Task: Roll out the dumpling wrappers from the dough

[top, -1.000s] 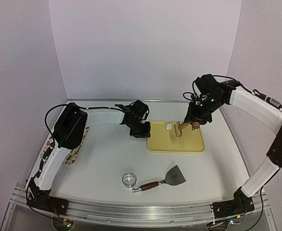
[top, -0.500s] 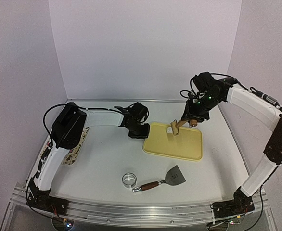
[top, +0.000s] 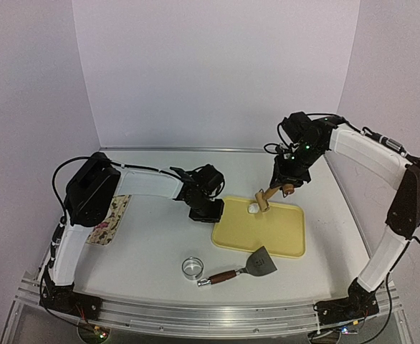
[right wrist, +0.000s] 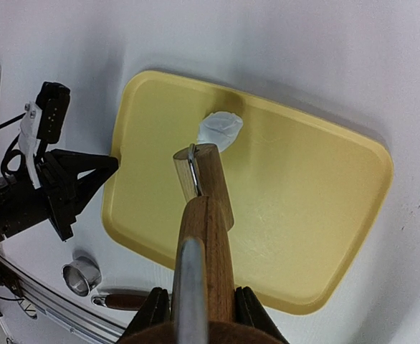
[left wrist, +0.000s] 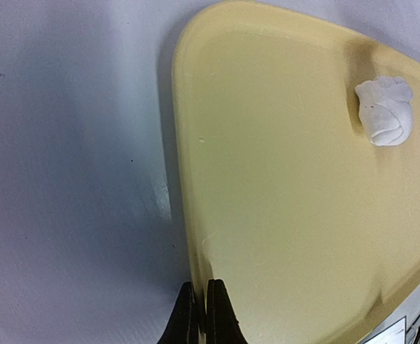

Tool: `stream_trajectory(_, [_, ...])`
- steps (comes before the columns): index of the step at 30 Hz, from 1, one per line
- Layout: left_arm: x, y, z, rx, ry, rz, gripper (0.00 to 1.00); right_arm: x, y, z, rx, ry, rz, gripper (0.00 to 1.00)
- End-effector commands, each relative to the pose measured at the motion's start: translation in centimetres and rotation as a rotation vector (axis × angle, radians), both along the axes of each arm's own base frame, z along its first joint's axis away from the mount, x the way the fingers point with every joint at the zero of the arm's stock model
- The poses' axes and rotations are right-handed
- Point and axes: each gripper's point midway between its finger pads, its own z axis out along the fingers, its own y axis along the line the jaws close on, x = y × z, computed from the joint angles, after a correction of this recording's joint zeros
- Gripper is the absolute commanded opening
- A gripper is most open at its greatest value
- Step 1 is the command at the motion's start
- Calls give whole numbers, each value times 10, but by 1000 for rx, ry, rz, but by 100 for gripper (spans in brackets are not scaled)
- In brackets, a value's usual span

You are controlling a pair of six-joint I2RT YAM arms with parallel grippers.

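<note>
Sitting on one tray [top: 271,235], one dough lump [top: 253,208]

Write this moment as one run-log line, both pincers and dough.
left pincer: shut on yellow tray rim | right pincer: holds wooden roller | dough lump: unrolled, on tray beside roller head | wrappers: none

no text, no labels — nothing legible

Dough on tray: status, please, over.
Left gripper shut on yellow tray rim. Right gripper holds rolling pin, tip near dough lump. Lump not yet flat. Scraper at tray's near edge.
</note>
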Motion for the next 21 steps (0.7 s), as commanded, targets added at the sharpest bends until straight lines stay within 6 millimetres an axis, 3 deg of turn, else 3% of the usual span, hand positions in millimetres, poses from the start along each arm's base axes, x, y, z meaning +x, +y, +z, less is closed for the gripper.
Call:
stream_trajectory(1, [-20, 11, -5, 45, 58, -18, 0, 5, 1, 6, -29, -8, 48, 0])
stream_trajectory(21, [-21, 5, -5, 30, 52, -16, 0, 33, 8, -14, -105, -28, 129, 0])
